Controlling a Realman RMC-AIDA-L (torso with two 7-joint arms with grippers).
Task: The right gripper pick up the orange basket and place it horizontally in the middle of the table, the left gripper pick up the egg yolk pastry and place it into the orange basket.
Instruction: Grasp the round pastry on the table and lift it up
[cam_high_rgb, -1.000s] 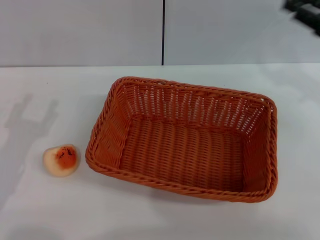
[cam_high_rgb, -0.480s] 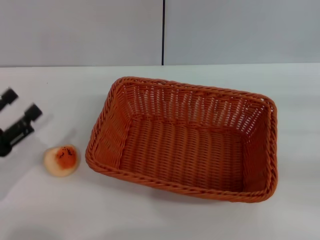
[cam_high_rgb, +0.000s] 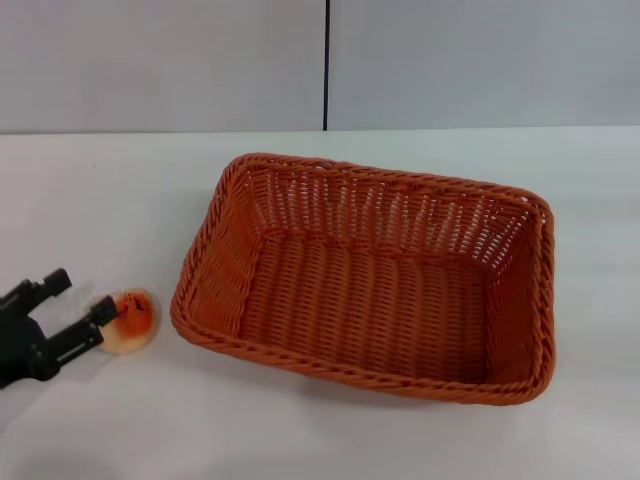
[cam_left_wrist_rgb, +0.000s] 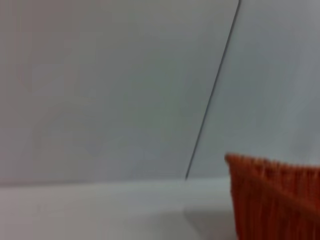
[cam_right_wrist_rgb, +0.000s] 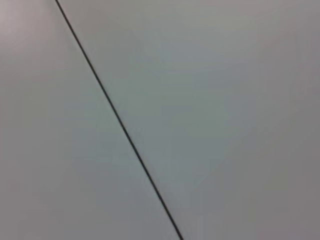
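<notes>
Now left pincer (cam_high_rgb: 80, 304) reached pastry (cam_high_rgb: 131, 320).

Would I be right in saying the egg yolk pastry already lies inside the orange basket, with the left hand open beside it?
Not quite: the head view shows the egg yolk pastry on the table, outside the orange basket, with the open left hand beside it.

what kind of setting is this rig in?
Likely a lab or test bench, not a home: a bare white table, a plain grey panelled wall behind, and only staged props, an orange basket and an egg yolk pastry by the left gripper.
</notes>
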